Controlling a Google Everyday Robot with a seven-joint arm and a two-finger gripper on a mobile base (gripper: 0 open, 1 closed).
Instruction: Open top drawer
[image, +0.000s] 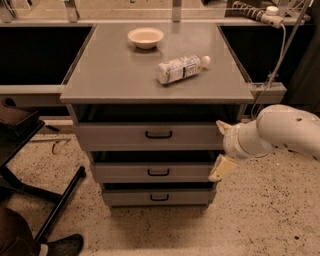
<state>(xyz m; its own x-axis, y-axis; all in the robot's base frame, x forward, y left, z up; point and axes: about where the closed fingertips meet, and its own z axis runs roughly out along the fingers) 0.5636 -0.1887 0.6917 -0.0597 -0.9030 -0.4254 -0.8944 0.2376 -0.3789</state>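
My claw (221, 147) is at the right side of the grey drawers, low down, just under the tabletop (115, 75). It is spread wide and holds nothing. One finger (222, 126) points up by the right end of the top drawer (115, 135). The other finger (222, 168) hangs lower, beside the middle drawer (125, 172). I cannot tell if either finger touches the metal.

The top drawer is the widest one, right below the tabletop, with a dark gap above it. Its small black handle (158, 134) is in the middle of its front, well to the left of my claw. The bottom drawer (130, 197) is the smallest.

On the tabletop a bowl (145, 37) sits near the back, and a bottle (180, 69) lies on its side.
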